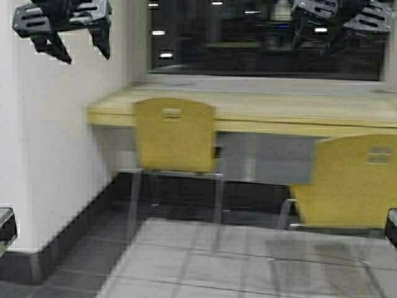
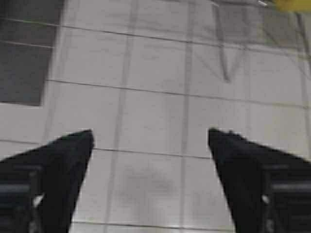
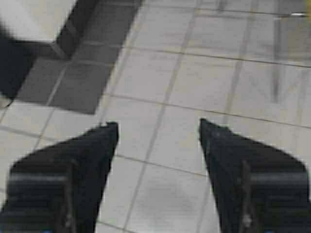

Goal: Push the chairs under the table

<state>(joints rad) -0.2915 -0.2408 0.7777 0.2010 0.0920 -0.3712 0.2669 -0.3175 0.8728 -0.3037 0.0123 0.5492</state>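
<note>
**Two chairs at the table, both tools raised and holding nothing**

From the high camera I see the long pale yellow-wood table point(image 1: 260, 115) running along under a dark window point(image 1: 267, 43), its left end meeting a white wall point(image 1: 56, 155). The left chair point(image 1: 175, 135) stands with its curved back right at the table's front edge, its chrome legs on the dark floor strip and the pale tiles below. The right chair point(image 1: 353, 183) sits nearer to me and lower in view, its back out in front of the table edge, cut off by the frame's right side.

My left tool point(image 1: 84, 46) hangs high at the upper left, in front of the wall. My right tool point(image 1: 338, 25) is up at the upper right, against the window.

On the left wrist camera the left tool point(image 2: 150, 141) has its fingers point(image 2: 58, 170) spread wide over grey floor tiles point(image 2: 155, 111), nothing between them. The right wrist camera shows the same for the right tool point(image 3: 158, 131): fingers point(image 3: 243, 165) apart, with only tiles beneath and a dark skirting corner point(image 3: 73, 34) farther off.
</note>
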